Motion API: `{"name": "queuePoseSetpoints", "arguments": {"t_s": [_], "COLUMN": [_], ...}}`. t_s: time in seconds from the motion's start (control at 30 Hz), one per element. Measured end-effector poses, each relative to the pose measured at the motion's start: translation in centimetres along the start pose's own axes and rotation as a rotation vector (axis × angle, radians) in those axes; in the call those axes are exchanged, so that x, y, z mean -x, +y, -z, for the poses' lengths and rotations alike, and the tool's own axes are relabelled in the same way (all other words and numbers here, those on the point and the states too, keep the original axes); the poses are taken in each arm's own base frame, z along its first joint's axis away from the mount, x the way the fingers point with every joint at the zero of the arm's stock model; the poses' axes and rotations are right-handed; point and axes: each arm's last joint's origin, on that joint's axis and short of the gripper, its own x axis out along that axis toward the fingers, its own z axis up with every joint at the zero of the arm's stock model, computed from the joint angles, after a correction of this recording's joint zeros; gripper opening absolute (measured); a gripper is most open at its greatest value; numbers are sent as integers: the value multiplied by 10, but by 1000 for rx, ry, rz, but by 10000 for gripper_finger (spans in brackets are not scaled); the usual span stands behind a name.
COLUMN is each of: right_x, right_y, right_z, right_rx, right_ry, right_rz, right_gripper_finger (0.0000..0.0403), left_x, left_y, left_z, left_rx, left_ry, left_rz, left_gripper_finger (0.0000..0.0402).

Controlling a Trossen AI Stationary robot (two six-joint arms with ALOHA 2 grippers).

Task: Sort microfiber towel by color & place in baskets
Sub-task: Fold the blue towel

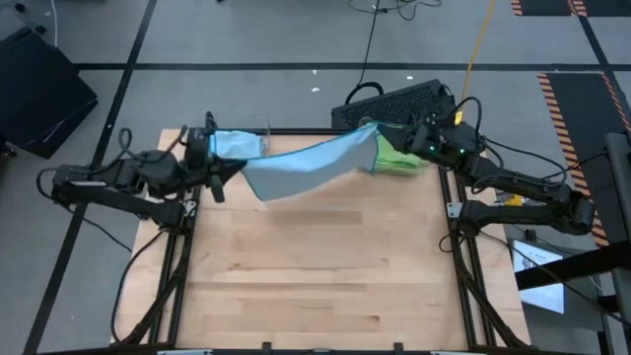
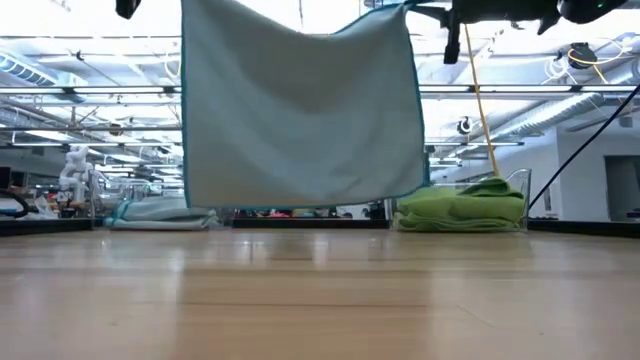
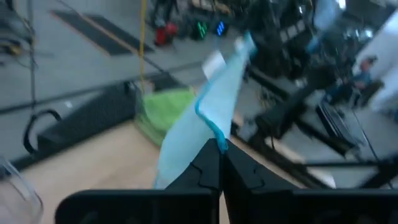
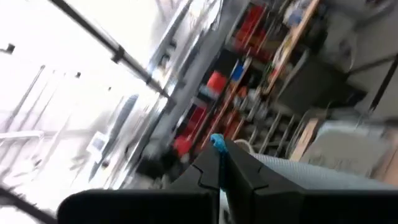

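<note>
A light-blue microfiber towel (image 1: 306,163) hangs spread between my two grippers; in the low view (image 2: 300,110) its lower edge is clear of the table. My left gripper (image 1: 229,170) is shut on its left upper corner, and my right gripper (image 1: 380,133) is shut on its right upper corner. The left clear basket (image 1: 264,138) at the far left holds blue towels (image 2: 160,212). The right clear basket (image 2: 522,185) at the far right holds green towels (image 1: 399,158). My left gripper pinches the towel's teal-hemmed corner (image 3: 214,132) between its two shut fingers. The towel stretches away from the fingers toward the right arm, lifted clear of the table. My right gripper pinches a corner of the towel between its two shut fingers; only a small blue tip (image 4: 217,141) shows past them. The towel hangs below, clear of the table.
A black case with a handle lies just beyond the table's far edge, behind the right basket. The bare wooden tabletop (image 1: 315,266) stretches from the middle to the near edge. The arms' bases stand at the table's left and right sides.
</note>
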Motion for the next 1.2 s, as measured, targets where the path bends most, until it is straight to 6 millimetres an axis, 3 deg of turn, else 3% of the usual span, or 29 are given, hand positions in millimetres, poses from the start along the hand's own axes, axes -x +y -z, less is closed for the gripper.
{"name": "queuePoseSetpoints", "arguments": {"t_s": [0.17, 0.43, 0.77, 1.2], "right_x": [1, 5, 13, 12], "right_y": [-4, -14, -19, -15], "right_z": [7, 18, 11, 6], "right_rx": [-60, -115, -135, -150], "right_ry": [198, 454, 425, 409], "right_rz": [-12, 39, 112, 63], "right_gripper_finger": [2, 2, 2, 2], "left_x": [-1, 0, 2, 2], "left_y": [3, 12, 16, 16], "left_z": [-4, 13, 20, 22], "left_rx": [-7, -19, -21, -2], "left_ry": [-39, 147, 222, 260], "left_rz": [-43, -90, -113, -94], "left_gripper_finger": [5, 6, 4, 8]}}
